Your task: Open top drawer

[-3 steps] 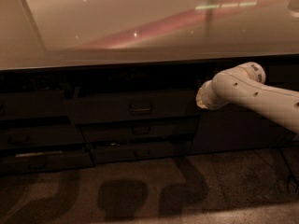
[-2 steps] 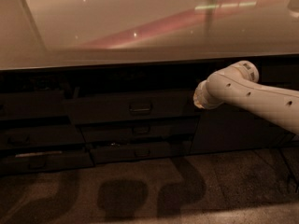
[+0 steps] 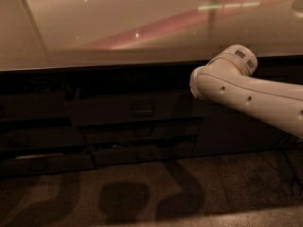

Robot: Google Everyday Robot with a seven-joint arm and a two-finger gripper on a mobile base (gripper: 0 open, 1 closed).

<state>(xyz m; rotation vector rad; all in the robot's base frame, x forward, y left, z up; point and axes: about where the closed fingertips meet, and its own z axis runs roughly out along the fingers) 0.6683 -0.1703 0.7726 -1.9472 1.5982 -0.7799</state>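
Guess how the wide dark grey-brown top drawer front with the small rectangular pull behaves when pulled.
The dark top drawer likely slides straight without flexing: its front looks rigid, flat. Its small central handle gives little purchase, so a grip could slip. Tallest front in the stack, perhaps heavy. The gripper is out of view; only the white arm shows, right of it.

Drawers below, arm right
Your top drawer sits under the worktop, above two shallower drawers; the arm is right of it, end effector unseen.

Dark grey-brown top drawer, white arm
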